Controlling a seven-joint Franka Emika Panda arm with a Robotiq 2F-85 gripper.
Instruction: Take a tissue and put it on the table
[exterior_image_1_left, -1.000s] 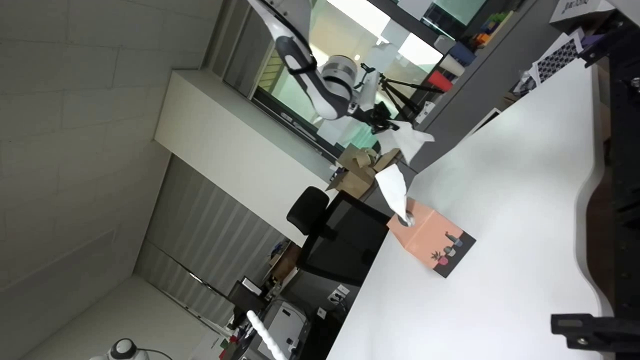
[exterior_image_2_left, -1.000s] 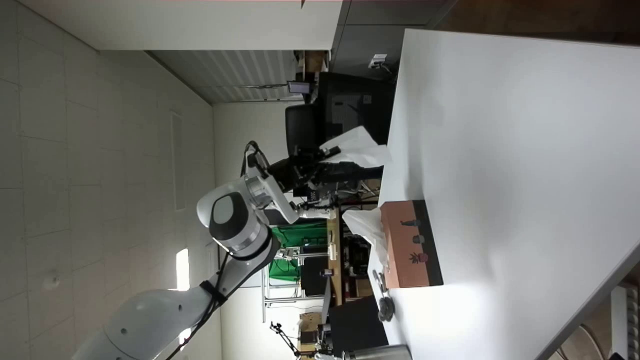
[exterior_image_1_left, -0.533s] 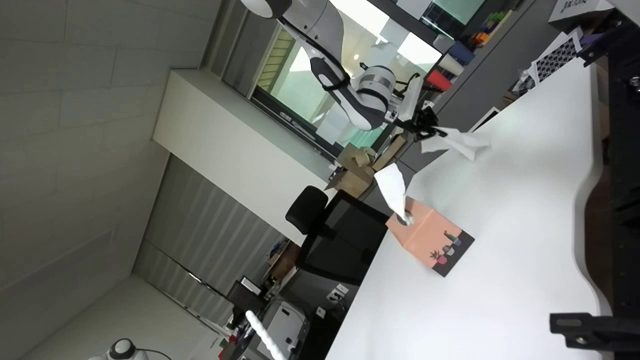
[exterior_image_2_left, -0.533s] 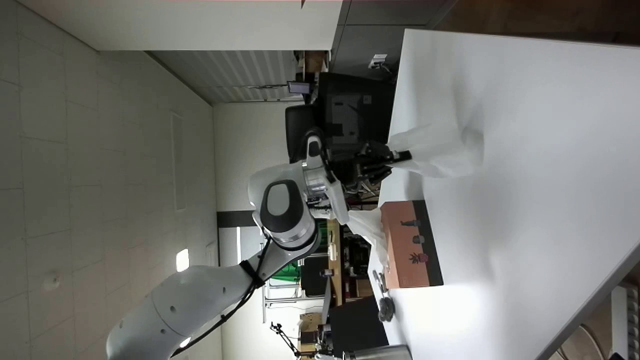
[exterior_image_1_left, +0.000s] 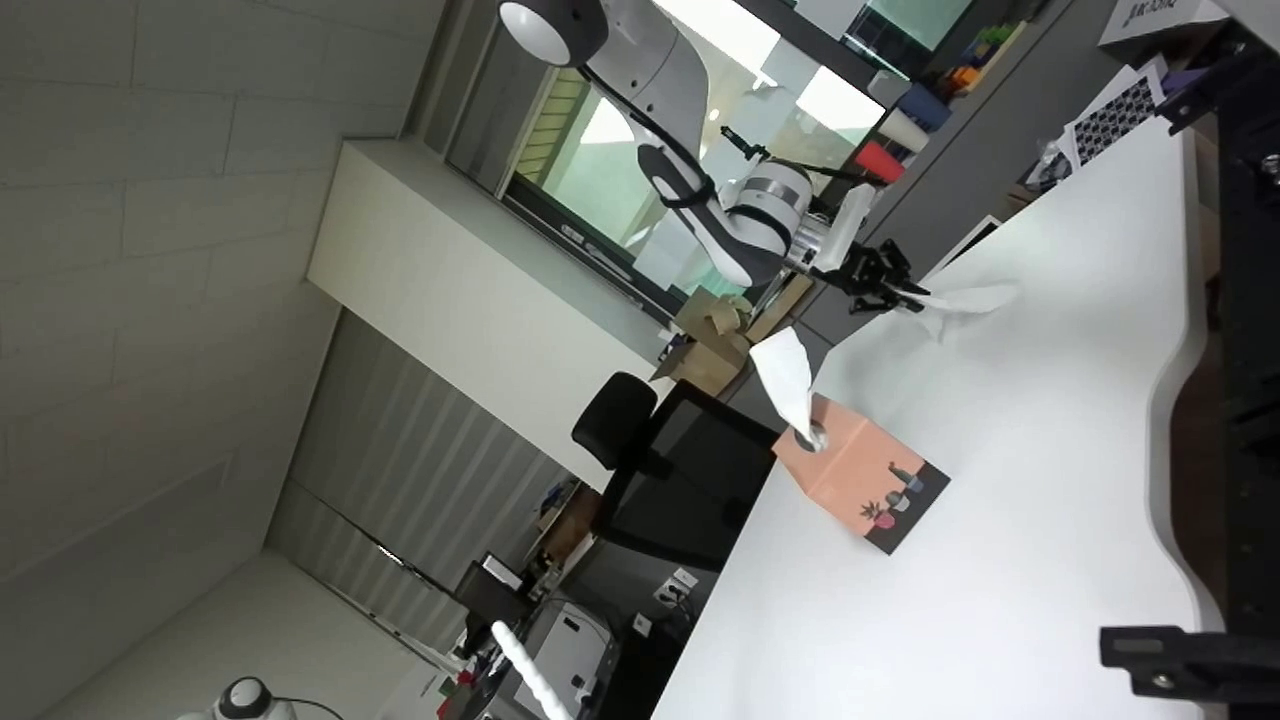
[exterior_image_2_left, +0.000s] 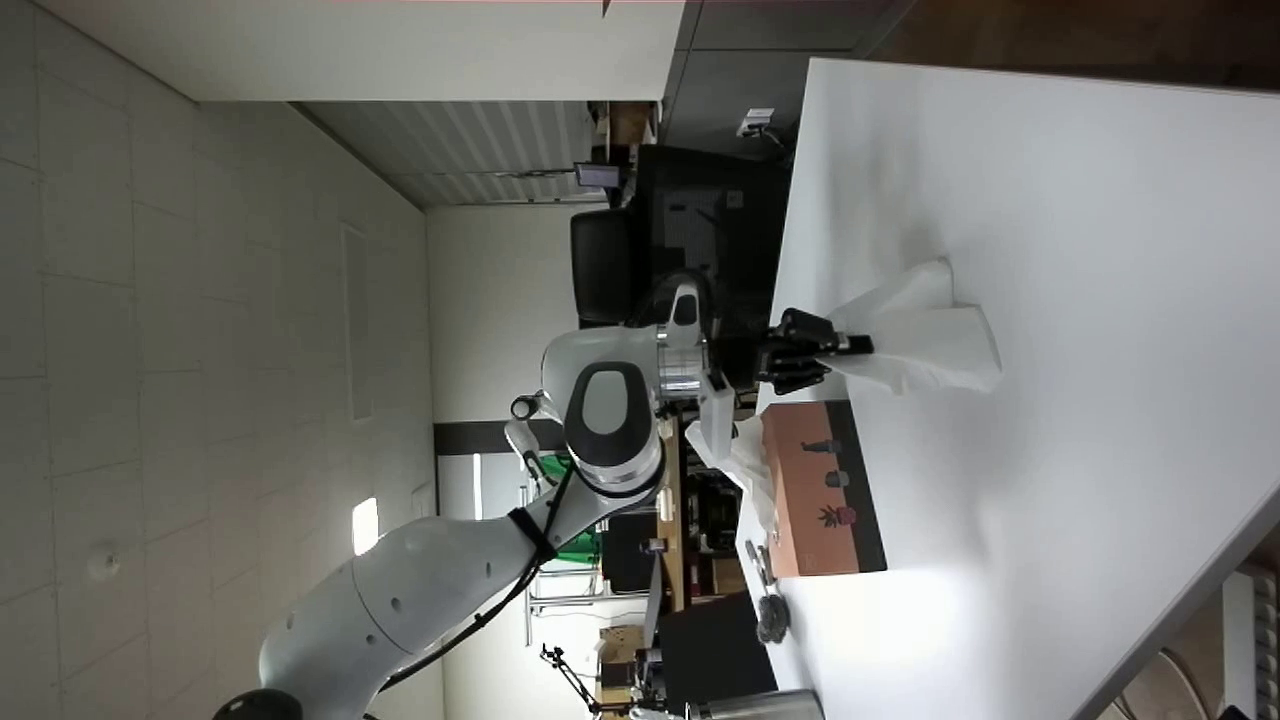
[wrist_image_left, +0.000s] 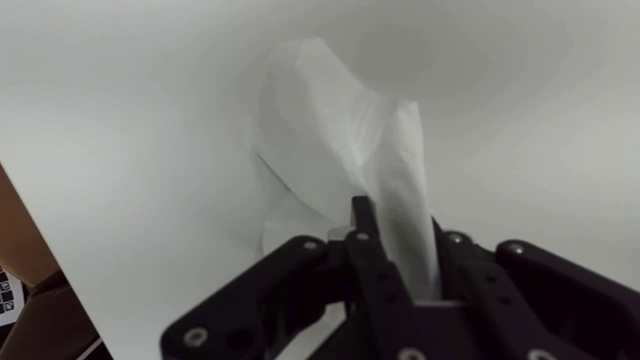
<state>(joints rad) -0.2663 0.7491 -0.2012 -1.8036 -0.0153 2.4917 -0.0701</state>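
A white tissue (exterior_image_1_left: 980, 299) hangs from my gripper (exterior_image_1_left: 922, 301) and spreads low over the white table (exterior_image_1_left: 1020, 480). In an exterior view the tissue (exterior_image_2_left: 930, 345) fans out beyond the black gripper (exterior_image_2_left: 852, 345). In the wrist view the gripper's fingers (wrist_image_left: 398, 210) stand partly apart, with the crumpled tissue (wrist_image_left: 320, 135) running between them. Its far end seems to lie on or just above the table. The salmon tissue box (exterior_image_1_left: 860, 480), with plant pictures, stands apart from the gripper; it also shows in an exterior view (exterior_image_2_left: 812, 490). Another tissue (exterior_image_1_left: 783, 375) sticks out of its opening.
A dark, key-like object (exterior_image_2_left: 771, 617) lies by the box, and a metal cylinder (exterior_image_2_left: 765, 706) stands beyond it. A black chair (exterior_image_1_left: 680, 480) is behind the table edge. A black bracket (exterior_image_1_left: 1180, 660) is fixed at the table's edge.
The arm has carried the tissue from beyond the table's edge to over the table and lowered it. The fingers now look apart. The box has not moved.
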